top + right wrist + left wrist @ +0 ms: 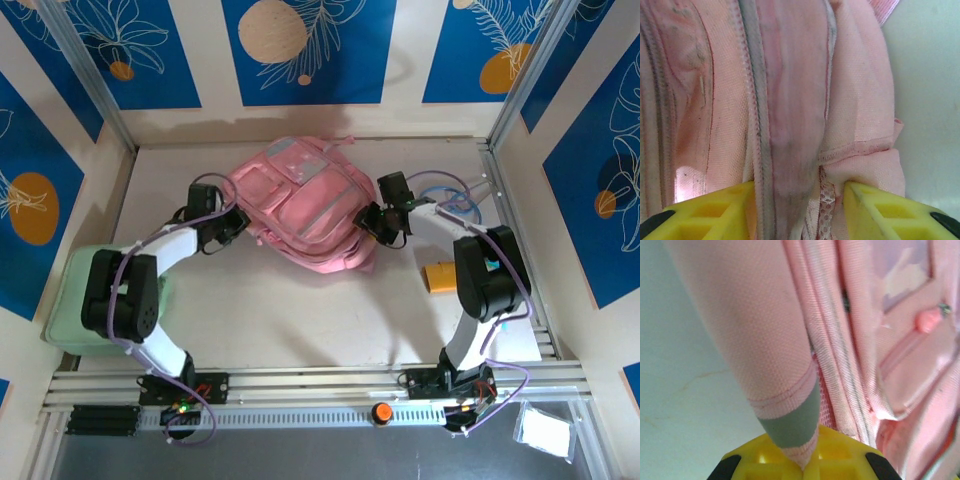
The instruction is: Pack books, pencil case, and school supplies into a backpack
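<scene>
Pink backpack (300, 215): left jaws clamped shut on its grey-trimmed edge (792, 420); right jaws half-closed astride its zipper fold (790, 125) (grip uncertain). Spread gently, evenly.

Left arm (150, 262) and right arm (470, 255) bent at the elbow, reaching inward. Left tool (804, 462) closed, pinching backpack (765, 340) fabric. Right tool (800, 200) jaws apart, straddling fabric; grip undetermined.
</scene>
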Robot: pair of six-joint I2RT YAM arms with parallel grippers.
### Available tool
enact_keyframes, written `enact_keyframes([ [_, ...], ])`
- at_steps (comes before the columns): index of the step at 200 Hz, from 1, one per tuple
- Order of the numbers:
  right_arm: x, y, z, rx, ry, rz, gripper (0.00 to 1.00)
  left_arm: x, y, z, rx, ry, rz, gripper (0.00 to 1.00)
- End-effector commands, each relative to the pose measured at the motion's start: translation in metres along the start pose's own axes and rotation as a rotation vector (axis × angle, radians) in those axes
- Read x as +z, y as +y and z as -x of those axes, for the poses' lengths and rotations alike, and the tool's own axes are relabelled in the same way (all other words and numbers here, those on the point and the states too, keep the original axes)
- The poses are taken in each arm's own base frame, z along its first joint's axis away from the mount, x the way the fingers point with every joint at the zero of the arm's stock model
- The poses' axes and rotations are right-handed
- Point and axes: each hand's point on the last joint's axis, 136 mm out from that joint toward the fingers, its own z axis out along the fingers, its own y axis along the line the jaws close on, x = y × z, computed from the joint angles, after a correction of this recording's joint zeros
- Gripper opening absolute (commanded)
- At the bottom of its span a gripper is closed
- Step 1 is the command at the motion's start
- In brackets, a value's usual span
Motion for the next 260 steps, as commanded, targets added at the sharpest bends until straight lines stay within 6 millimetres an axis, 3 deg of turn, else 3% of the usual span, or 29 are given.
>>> enact_keyframes([
  [1,0.005,0.005,0.027,-0.066,-0.037,-0.018,0.48,-0.014,-0.037,-0.017,0.076,0.063,-0.117,0.0],
  [16,-0.001,0.01,0.04,-0.037,-0.026,-0.018,0.48,-0.013,-0.042,-0.024,0.074,0.072,-0.126,0.0],
  [39,-0.022,0.024,0.039,-0.068,-0.035,-0.005,0.52,-0.011,-0.05,-0.025,0.057,0.049,-0.156,0.0],
  [71,-0.058,0.004,0.035,-0.09,-0.111,-0.122,0.6,-0.007,-0.067,-0.024,0.037,0.028,-0.207,0.0],
  [87,-0.074,-0.003,0.027,-0.115,-0.132,-0.167,0.61,-0.004,-0.076,-0.024,0.036,0.028,-0.226,0.0],
  [101,-0.086,0.005,0.015,-0.17,-0.143,-0.165,0.61,-0.002,-0.082,-0.026,0.03,0.023,-0.235,0.0],
  [123,-0.093,0.041,-0.021,-0.296,-0.125,-0.081,0.58,0.002,-0.087,-0.026,0.011,-0.003,-0.244,0.0],
  [161,-0.073,0.109,-0.106,-0.465,-0.045,0.112,0.49,0.006,-0.101,-0.03,-0.011,-0.008,-0.28,0.0],
  [189,-0.048,0.133,-0.141,-0.554,-0.009,0.13,0.42,0.007,-0.107,-0.035,-0.005,0.009,-0.292,0.0],
  [224,-0.019,0.143,-0.151,-0.622,-0.003,0.09,0.32,0.005,-0.11,-0.037,-0.001,0.018,-0.3,0.0],
  [260,0.002,0.149,-0.14,-0.629,-0.035,0.063,0.27,0.002,-0.112,-0.038,0.002,0.019,-0.308,0.0],
])
